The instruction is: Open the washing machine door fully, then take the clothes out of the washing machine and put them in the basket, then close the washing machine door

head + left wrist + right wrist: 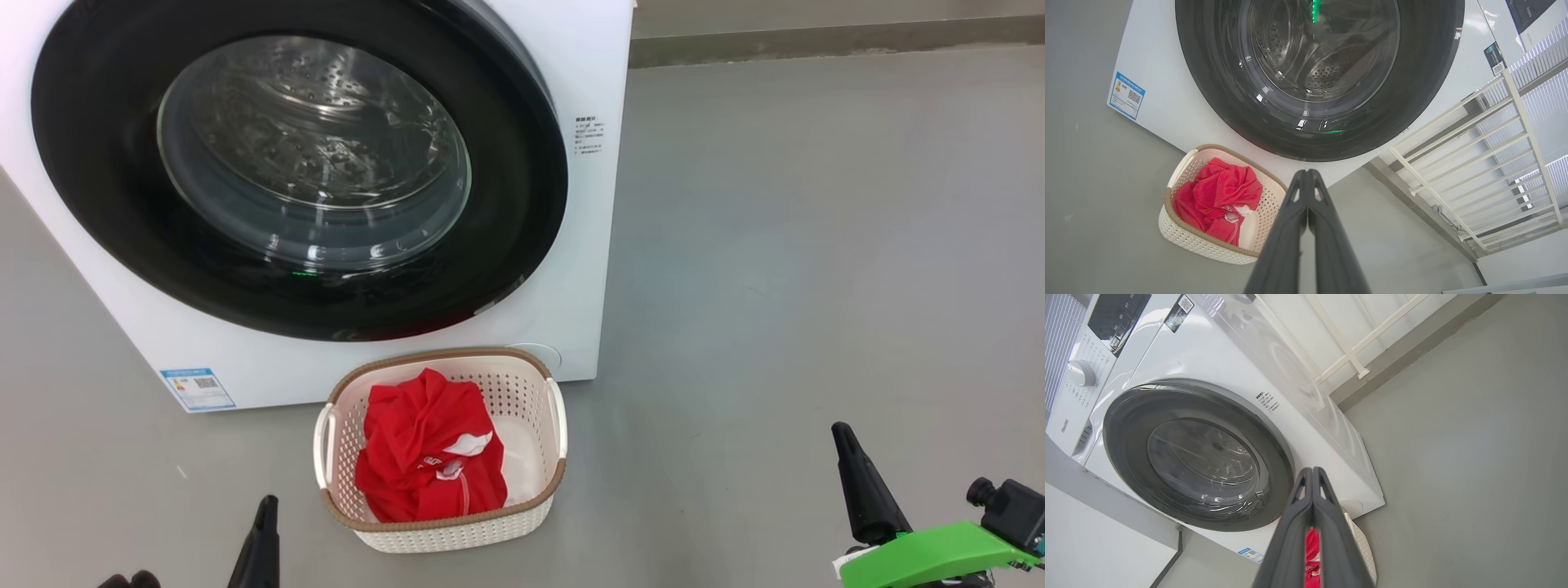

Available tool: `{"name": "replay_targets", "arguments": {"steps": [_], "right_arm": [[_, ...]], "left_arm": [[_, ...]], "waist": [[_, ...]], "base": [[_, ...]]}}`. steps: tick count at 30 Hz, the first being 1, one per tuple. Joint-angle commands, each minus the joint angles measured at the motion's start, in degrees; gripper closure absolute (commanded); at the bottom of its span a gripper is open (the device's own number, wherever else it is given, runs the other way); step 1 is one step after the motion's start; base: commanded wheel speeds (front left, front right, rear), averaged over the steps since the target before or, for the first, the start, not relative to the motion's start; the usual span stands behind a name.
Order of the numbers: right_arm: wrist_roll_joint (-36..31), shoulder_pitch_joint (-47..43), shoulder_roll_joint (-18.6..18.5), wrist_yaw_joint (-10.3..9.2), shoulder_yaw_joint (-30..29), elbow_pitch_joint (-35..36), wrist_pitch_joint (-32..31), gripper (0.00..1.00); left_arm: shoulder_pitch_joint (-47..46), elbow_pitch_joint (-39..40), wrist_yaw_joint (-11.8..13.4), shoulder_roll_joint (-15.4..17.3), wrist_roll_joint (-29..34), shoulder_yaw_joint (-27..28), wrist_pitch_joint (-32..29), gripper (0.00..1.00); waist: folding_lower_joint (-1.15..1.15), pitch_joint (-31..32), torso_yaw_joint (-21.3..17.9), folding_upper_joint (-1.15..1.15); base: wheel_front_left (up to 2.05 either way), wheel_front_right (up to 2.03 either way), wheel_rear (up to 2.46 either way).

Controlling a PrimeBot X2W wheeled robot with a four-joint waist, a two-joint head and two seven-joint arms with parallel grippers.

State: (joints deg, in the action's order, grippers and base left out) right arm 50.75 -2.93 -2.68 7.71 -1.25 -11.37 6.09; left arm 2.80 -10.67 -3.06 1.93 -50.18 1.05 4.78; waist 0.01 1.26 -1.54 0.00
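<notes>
Clothes [429, 449] sit bunched in the basket [445, 524], toward its left side, white bits showing. Basket's on the floor [816, 245], just in front of the washing machine [592, 286], under the lower right of its front. I see the washing machine door [98, 204] flush against the front, drum visible thru the glass. My left pincer [1306, 175] and right pincer [1312, 471]: fingers pressed together, nothing held, both clear of basket & machine.
</notes>
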Motion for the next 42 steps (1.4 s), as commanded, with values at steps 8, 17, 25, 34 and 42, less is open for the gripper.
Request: {"name": "replay_targets", "arguments": {"steps": [8, 17, 25, 34, 42], "right_arm": [[6.36, 3.53, -1.04, -0.11, -0.16, 0.76, -1.41, 1.0], [12.13, 4.37, -1.15, -0.13, -0.63, 0.25, -2.89, 1.0], [16.6, 5.03, -1.22, -0.14, -1.02, -0.16, -4.06, 1.0], [22.31, 5.88, -1.29, -0.16, -1.53, -0.68, -5.58, 1.0], [27.39, 6.63, -1.35, -0.17, -2.01, -1.14, -6.95, 1.0]], "left_arm": [[-3.6, 0.53, -0.97, 0.6, -5.9, 1.83, -1.6, 1.0], [-4.44, -0.08, -1.51, 0.65, -11.55, 2.4, -3.12, 1.0], [-5.1, -0.56, -1.93, 0.7, -15.95, 2.85, -4.3, 1.0], [-5.94, -1.17, -2.47, 0.75, -21.58, 3.42, -5.81, 1.0], [-6.69, -1.72, -2.95, 0.8, -26.6, 3.93, -7.16, 1.0]], "waist": [[-0.01, -0.18, 0.19, 0.0], [-0.01, -0.38, 0.4, 0.0], [-0.01, -0.53, 0.57, 0.0], [-0.01, -0.73, 0.78, 0.0], [-0.01, -0.9, 0.97, 0.0]], "base": [[0.0, 0.0, 0.0], [0.0, 0.0, 0.0], [0.0, 0.0, 0.0], [0.0, 0.0, 0.0], [0.0, 0.0, 0.0]]}}
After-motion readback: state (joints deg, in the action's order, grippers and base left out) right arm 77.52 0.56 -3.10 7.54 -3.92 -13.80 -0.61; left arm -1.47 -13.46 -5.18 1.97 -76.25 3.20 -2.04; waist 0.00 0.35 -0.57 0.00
